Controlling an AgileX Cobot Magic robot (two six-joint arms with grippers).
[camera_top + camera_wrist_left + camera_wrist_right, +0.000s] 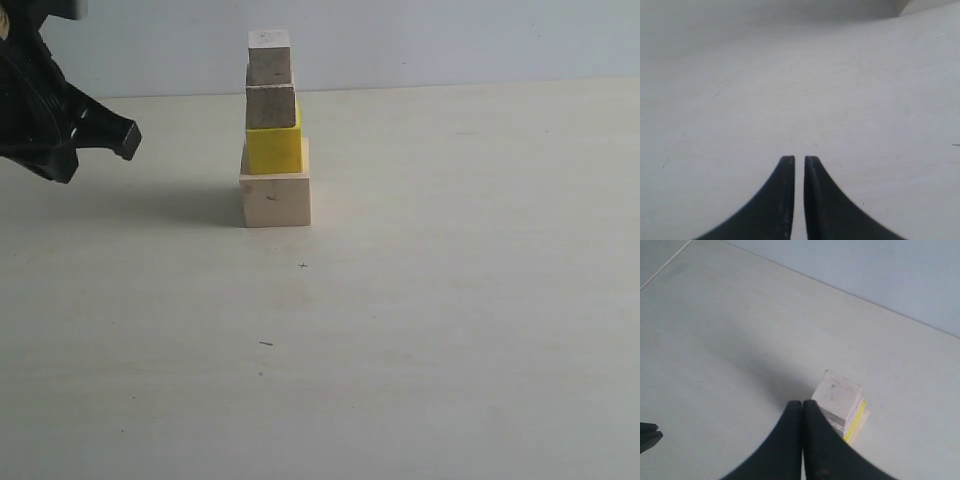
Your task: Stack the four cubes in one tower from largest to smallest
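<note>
Tower (273,130), pale wood, yellow cube (273,150) second up

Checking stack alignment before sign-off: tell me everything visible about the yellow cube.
The yellow cube is bright, with a smooth, painted-looking face and crisp edges. It stands upright as the second cube up, resting on the large pale wood cube and carrying the medium-small pale cube. In the exterior view a yellow strip shows to the right of that upper cube. In the right wrist view only a thin yellow edge shows. Nothing else touches it.
</note>
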